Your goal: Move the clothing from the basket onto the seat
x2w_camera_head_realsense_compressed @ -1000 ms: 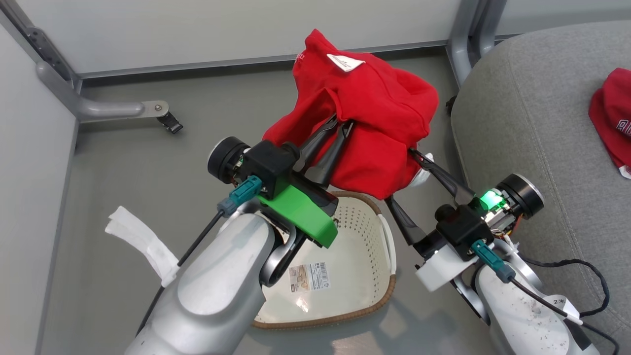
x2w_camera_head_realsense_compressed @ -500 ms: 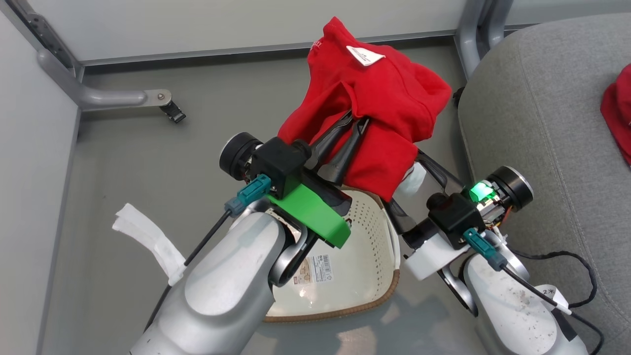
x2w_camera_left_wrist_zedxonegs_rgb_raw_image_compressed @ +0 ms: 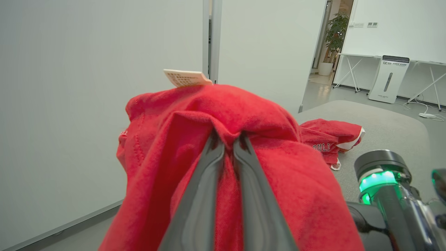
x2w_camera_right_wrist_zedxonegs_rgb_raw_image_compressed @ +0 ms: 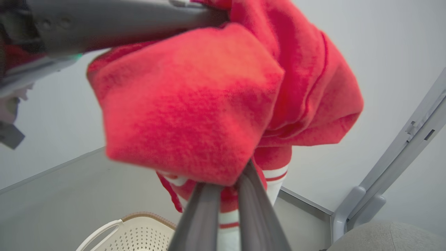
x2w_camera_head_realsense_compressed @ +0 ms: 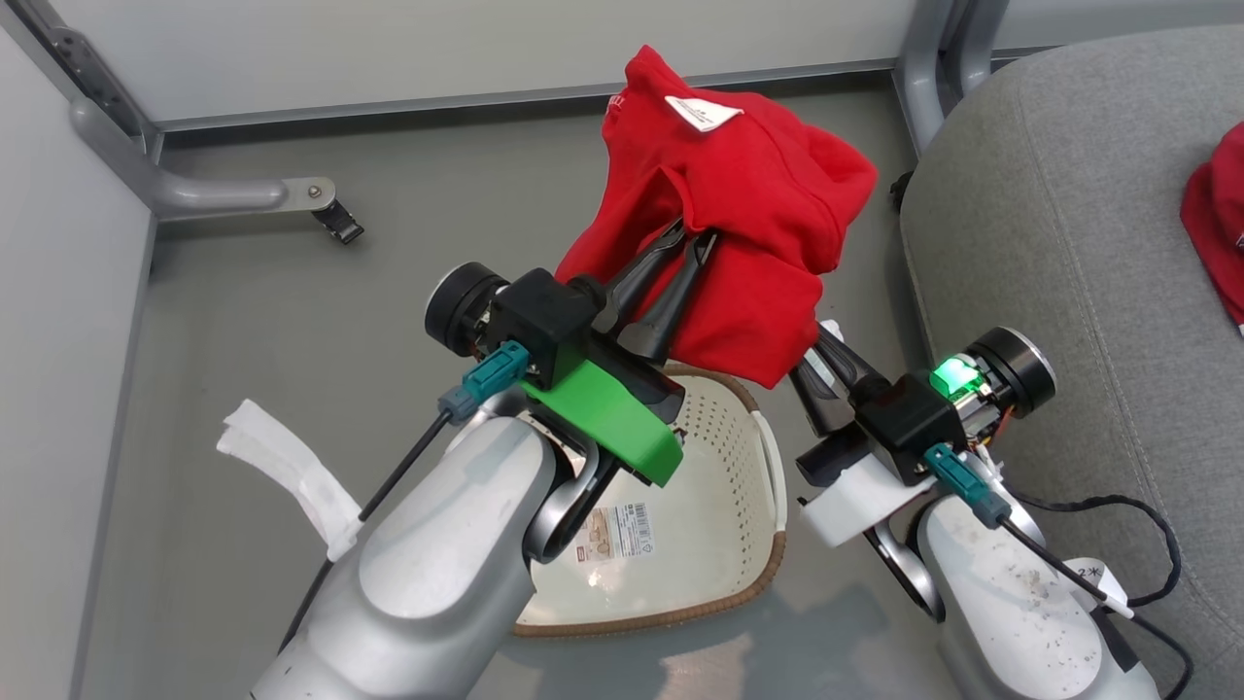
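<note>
The left hand (x2w_camera_head_realsense_compressed: 692, 238) is raised above the basket (x2w_camera_head_realsense_compressed: 721, 457), its 2 dark fingers closed tight on a fold of a red garment (x2w_camera_head_realsense_compressed: 748, 214), which hangs bunched from the pinch with a white label showing on top. In the left wrist view the fingers (x2w_camera_left_wrist_zedxonegs_rgb_raw_image_compressed: 209, 167) press together with red fabric gathered between their tips. The right hand (x2w_camera_head_realsense_compressed: 814, 358) reaches in under the garment's lower right side, and the right wrist view shows its 2 fingers (x2w_camera_right_wrist_zedxonegs_rgb_raw_image_compressed: 249, 195) closed together on the hanging cloth near the white-striped hem. The garment is in the air, clear of the cream basket, which stands on the grey floor (x2w_camera_head_realsense_compressed: 253, 321) just beside the grey seat (x2w_camera_head_realsense_compressed: 1050, 214). A second red garment (x2w_camera_head_realsense_compressed: 1220, 224) with white lettering lies on the seat.
</note>
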